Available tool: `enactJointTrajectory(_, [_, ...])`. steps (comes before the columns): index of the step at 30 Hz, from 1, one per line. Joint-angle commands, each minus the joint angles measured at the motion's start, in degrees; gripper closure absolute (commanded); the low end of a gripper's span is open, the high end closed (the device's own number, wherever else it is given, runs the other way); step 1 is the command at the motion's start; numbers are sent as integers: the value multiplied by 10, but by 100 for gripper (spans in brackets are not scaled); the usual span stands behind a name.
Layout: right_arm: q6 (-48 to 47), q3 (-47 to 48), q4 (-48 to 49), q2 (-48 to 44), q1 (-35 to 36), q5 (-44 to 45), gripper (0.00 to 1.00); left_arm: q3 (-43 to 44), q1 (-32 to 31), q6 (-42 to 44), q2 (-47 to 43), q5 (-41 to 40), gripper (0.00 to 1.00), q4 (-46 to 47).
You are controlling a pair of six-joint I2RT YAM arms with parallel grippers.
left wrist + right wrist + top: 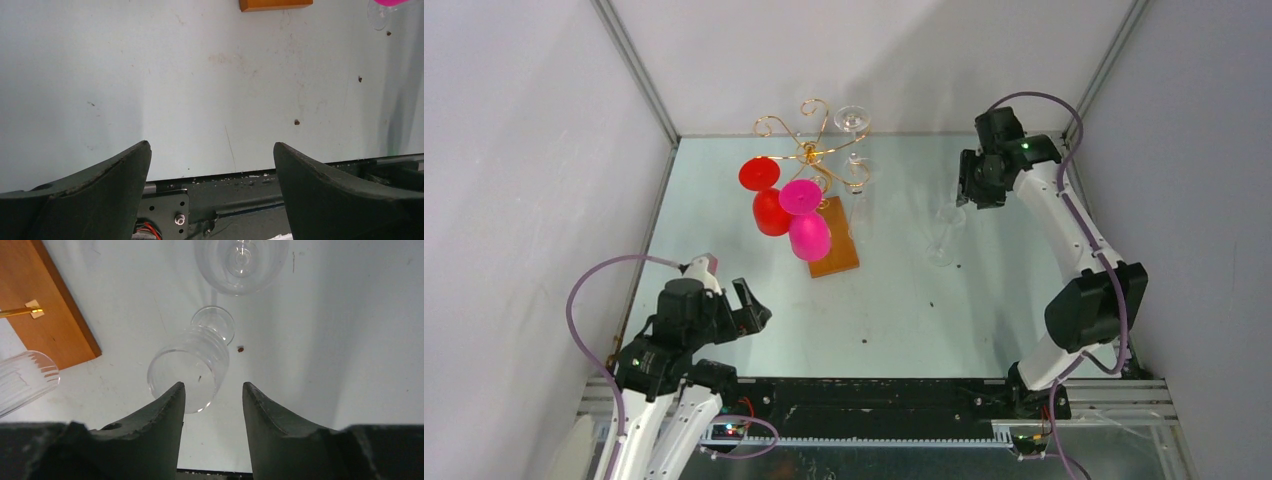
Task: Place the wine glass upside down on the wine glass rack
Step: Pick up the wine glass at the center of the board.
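We list two clear wine glasses (187, 370) upright on the table (904, 310), right gripper (212, 386) spread above one gripping nothing, left gripper (211, 145) likewise spread, rack (812, 152) nearby.

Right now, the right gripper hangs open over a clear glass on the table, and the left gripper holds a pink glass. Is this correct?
Not fully. The left gripper holds nothing: the left wrist view shows its fingers apart and empty. The pink glass hangs on the wine glass rack. The right gripper does hang open over the clear glass.
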Motion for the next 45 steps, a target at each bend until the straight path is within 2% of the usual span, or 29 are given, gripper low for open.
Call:
enactJointTrajectory(1, [-15, 32, -22, 14, 4, 11, 54, 3, 7, 21, -9, 5, 0, 16])
enactJointTrajectory(5, [-18, 33, -26, 31, 7, 12, 60, 0, 11, 22, -12, 11, 0, 15])
enactJointTrajectory(14, [-19, 45, -35, 70, 7, -14, 67, -6, 17, 29, -7, 30, 0, 19])
enactJointTrajectory(26, [-21, 76, -82, 117, 16, -4, 75, -9, 48, 39, -20, 46, 0, 24])
enactJointTrajectory(41, [-28, 71, -117, 93, 31, 26, 81, -9, 51, 37, -28, 43, 0, 23])
enactJointTrajectory(45, [-28, 75, -127, 86, 32, 24, 88, -9, 51, 37, -26, 45, 0, 23])
